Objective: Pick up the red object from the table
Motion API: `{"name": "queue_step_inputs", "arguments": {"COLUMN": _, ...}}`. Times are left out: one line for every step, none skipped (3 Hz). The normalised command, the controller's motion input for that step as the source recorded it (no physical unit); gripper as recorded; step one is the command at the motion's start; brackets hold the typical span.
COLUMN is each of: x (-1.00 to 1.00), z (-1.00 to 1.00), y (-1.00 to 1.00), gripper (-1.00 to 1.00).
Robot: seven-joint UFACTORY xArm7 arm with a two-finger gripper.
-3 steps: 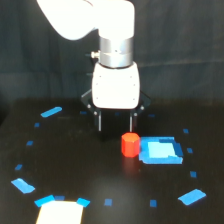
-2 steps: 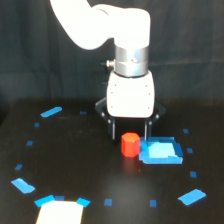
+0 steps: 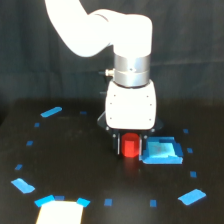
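A: Where is the red object (image 3: pixel 130 146) at this moment?

B: It stands upright on the table (image 3: pixel 75 165), with the flat light-blue patch (image 3: pixel 161 152) just beside it toward the exterior view's right. The two look very near each other, though I cannot say whether they touch.

A: And the gripper (image 3: pixel 131 146)?

B: Directly above the red object and low around it. The white body of the arm (image 3: pixel 131 107) ends just above the cylinder's top, and a dark finger shows on each side of it, one toward the exterior view's left, the other between the cylinder and the light-blue patch.

A: So the fingers are pressed on it?

B: They stand apart with the red object between them. The picture is soft there, so whether they squeeze it or merely flank it I cannot tell. The cylinder's base looks to be resting on the table.

A: What else lies about the red object?

B: Blue tape strips (image 3: pixel 51 111) and small marks ring it at a distance, and a pale rectangle (image 3: pixel 59 212) lies at the bottom edge, well away toward the exterior view's left.
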Motion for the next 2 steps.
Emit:
{"name": "queue_step_inputs", "arguments": {"x": -0.19, "z": 0.25, "y": 0.42, "gripper": -0.94}}
{"name": "queue_step_inputs", "arguments": {"x": 0.18, "z": 0.31, "y": 0.38, "gripper": 0.96}}
